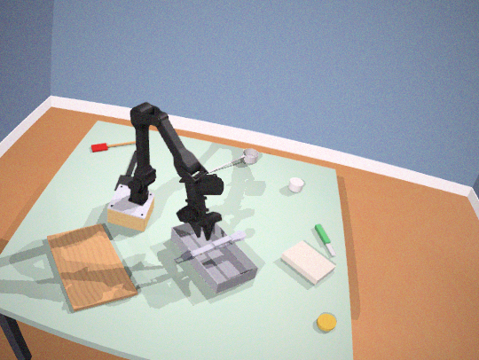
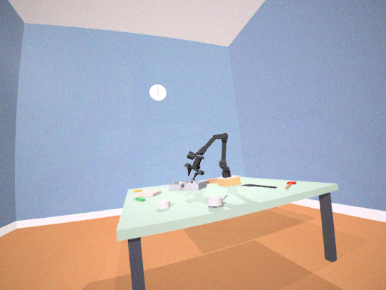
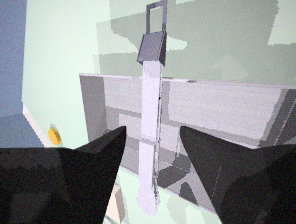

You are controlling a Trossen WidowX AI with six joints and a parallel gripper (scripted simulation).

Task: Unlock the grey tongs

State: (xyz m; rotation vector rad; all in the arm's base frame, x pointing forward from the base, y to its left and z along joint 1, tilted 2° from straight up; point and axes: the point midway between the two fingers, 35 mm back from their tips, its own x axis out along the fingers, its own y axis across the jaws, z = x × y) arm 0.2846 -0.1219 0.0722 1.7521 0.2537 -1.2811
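The grey tongs [image 1: 213,246] [image 3: 151,100] lie closed across the roasting tin [image 1: 237,280] [image 2: 194,186] [image 3: 92,97]. Their dark hinge block [image 3: 152,47] and wire loop [image 3: 148,20] stick out past the tin wall on the wooden board's side, and their pale tips [image 1: 240,236] [image 3: 147,202] past the opposite wall. My gripper [image 1: 203,238] [image 2: 191,177] [image 3: 153,130] points down over the tin, open and empty. In the wrist view the tongs' middle runs between the fingertips, with a gap on each side; the fingers look to be above them. The wooden board [image 1: 99,285] lies left of the tin in the top view.
A cream block [image 1: 308,262], a green-handled tool [image 1: 322,233] and a yellow disc [image 1: 326,321] [image 3: 54,136] lie beyond the tin. A white cup [image 1: 295,184], a long-handled pan [image 1: 250,156] [image 2: 214,202] and a red-headed spatula [image 1: 99,147] are farther back.
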